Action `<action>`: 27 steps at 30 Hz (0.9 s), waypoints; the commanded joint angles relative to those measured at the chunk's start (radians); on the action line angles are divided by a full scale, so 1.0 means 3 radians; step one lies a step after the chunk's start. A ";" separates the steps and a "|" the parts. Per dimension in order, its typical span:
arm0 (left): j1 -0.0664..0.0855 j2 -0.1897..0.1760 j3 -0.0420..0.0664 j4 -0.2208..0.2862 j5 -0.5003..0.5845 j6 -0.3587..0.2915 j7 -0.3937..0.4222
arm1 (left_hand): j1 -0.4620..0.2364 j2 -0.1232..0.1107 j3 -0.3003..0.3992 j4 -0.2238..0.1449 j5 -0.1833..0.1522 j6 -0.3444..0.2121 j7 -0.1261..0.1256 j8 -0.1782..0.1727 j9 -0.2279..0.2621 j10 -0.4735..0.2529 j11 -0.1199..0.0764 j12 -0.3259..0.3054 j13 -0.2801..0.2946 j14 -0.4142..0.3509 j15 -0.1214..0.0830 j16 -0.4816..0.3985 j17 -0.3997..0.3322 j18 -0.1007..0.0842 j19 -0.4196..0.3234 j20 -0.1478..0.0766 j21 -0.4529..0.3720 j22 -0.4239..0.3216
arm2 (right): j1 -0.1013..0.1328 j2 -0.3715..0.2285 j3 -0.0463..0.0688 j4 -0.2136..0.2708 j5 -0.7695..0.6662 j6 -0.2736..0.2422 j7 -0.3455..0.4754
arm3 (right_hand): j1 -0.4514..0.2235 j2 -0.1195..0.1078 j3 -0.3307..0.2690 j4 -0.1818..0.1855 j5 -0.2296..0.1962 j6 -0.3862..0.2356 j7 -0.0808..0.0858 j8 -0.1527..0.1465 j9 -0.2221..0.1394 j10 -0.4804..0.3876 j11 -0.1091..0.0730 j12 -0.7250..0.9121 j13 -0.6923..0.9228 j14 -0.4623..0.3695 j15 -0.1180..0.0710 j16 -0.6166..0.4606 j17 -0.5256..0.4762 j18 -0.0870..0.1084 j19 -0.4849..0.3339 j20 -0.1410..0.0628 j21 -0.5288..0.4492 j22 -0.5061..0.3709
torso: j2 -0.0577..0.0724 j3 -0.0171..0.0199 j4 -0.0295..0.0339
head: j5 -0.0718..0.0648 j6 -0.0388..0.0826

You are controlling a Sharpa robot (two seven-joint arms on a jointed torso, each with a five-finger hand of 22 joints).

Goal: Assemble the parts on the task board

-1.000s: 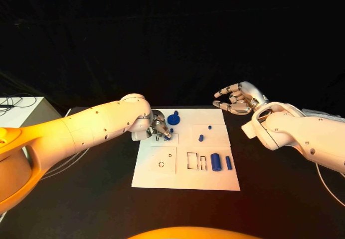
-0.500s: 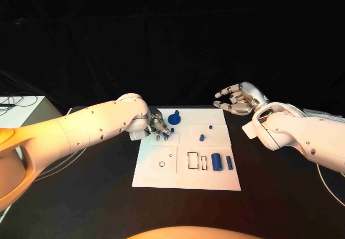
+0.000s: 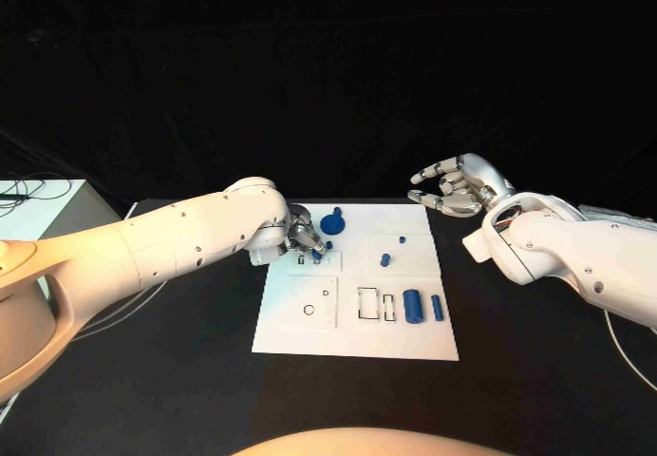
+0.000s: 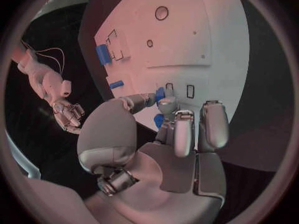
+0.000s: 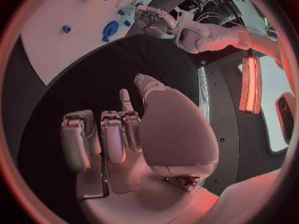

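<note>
The silver left hand pinches a small blue peg at the white rectangular task board's upper left edge. The silver right hand hovers curled and empty over bare black table beyond the board's upper right corner. Fingers hide the peg's lower end.

Task board lies mid-bench, long side running away from the robot. Left hand sits over the board's far left corner, fingers touching a small part there. Just right of that hand stands the round part. Two small pegs lie right of centre (one farther back). Two cylinders lie side by side near the board's right edge, right of the rectangular slots. Right hand hovers beyond the board's far right corner, well apart from it.
</note>
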 commanded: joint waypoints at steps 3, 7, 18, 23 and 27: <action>-0.0014 0.0027 -0.0002 -0.0005 -0.0157 -0.0001 0.0013 | -0.0039 -0.0002 0.0586 -0.0609 0.0039 0.0157 -0.0131 0.0020 0.1102 0.0031 -0.0016 -0.0006 -0.0027 0.0344 -0.0030 0.0024 0.0870 -0.0051 0.0035 -0.0012 0.0022 0.0019 | -0.0002 0.0002 0.0002 0.0004 -0.0026 0.0011 0.0025 | -0.0037 -0.0002 0.0008 0.0007 -0.0011 -0.0018 -0.0001 0.0012 0.0003 0.0199 0.0017 -0.0012 0.0737 0.0318 0.0023 -0.0013 0.0756 -0.0005 0.0314 0.0018 -0.0021 0.0832 | 0.0000 -0.0001 -0.0001 | 0.0003 -0.0017; -0.0027 0.0040 -0.0004 -0.0010 -0.0192 -0.0013 0.0012 | -0.0052 -0.0006 0.0585 -0.0613 0.0078 0.0172 -0.0141 0.0024 0.1113 0.0045 -0.0026 -0.0008 -0.0038 0.0346 -0.0039 0.0026 0.0875 -0.0054 0.0047 -0.0019 0.0027 0.0032 | -0.0002 0.0002 0.0002 0.0005 -0.0026 0.0010 0.0026 | -0.0037 -0.0002 0.0008 0.0007 -0.0011 -0.0018 -0.0001 0.0012 0.0003 0.0199 0.0017 -0.0012 0.0737 0.0318 0.0023 -0.0013 0.0756 -0.0005 0.0314 0.0018 -0.0021 0.0832 | 0.0000 0.0000 0.0000 | 0.0006 -0.0021; -0.0046 0.0046 -0.0005 -0.0014 -0.0275 -0.0055 0.0005 | -0.0069 -0.0006 0.0578 -0.0611 0.0104 0.0192 -0.0152 0.0030 0.1125 0.0064 -0.0036 -0.0011 -0.0052 0.0347 -0.0047 0.0027 0.0878 -0.0060 0.0067 -0.0027 0.0037 0.0057 | -0.0002 0.0002 0.0002 0.0003 -0.0030 0.0006 0.0023 | -0.0040 -0.0006 0.0008 0.0007 -0.0011 -0.0022 0.0000 0.0011 0.0003 0.0196 0.0018 -0.0015 0.0734 0.0317 0.0023 -0.0014 0.0753 -0.0003 0.0310 0.0019 -0.0029 0.0828 | 0.0001 0.0000 0.0002 | 0.0008 -0.0033; -0.0049 0.0050 -0.0006 -0.0022 -0.0310 -0.0054 0.0004 | -0.0070 -0.0004 0.0578 -0.0611 0.0109 0.0195 -0.0154 0.0030 0.1127 0.0067 -0.0038 -0.0011 -0.0052 0.0346 -0.0049 0.0026 0.0874 -0.0060 0.0070 -0.0028 0.0038 0.0060 | -0.0003 0.0003 0.0002 0.0001 -0.0030 0.0007 0.0023 | -0.0040 -0.0006 0.0008 0.0007 -0.0011 -0.0022 0.0000 0.0011 0.0003 0.0196 0.0018 -0.0015 0.0734 0.0317 0.0023 -0.0014 0.0753 -0.0003 0.0310 0.0019 -0.0029 0.0828 | 0.0001 -0.0001 0.0003 | 0.0010 -0.0034; -0.0055 0.0054 -0.0006 -0.0027 -0.0332 -0.0053 0.0003 | -0.0070 -0.0004 0.0578 -0.0611 0.0109 0.0195 -0.0154 0.0030 0.1127 0.0067 -0.0038 -0.0011 -0.0052 0.0346 -0.0049 0.0026 0.0874 -0.0060 0.0070 -0.0028 0.0038 0.0060 | -0.0003 0.0004 0.0002 0.0001 -0.0030 0.0007 0.0023 | -0.0040 -0.0006 0.0008 0.0007 -0.0011 -0.0022 0.0000 0.0011 0.0003 0.0196 0.0018 -0.0015 0.0734 0.0317 0.0023 -0.0014 0.0753 -0.0003 0.0310 0.0019 -0.0029 0.0828 | 0.0002 -0.0002 0.0003 | 0.0014 -0.0040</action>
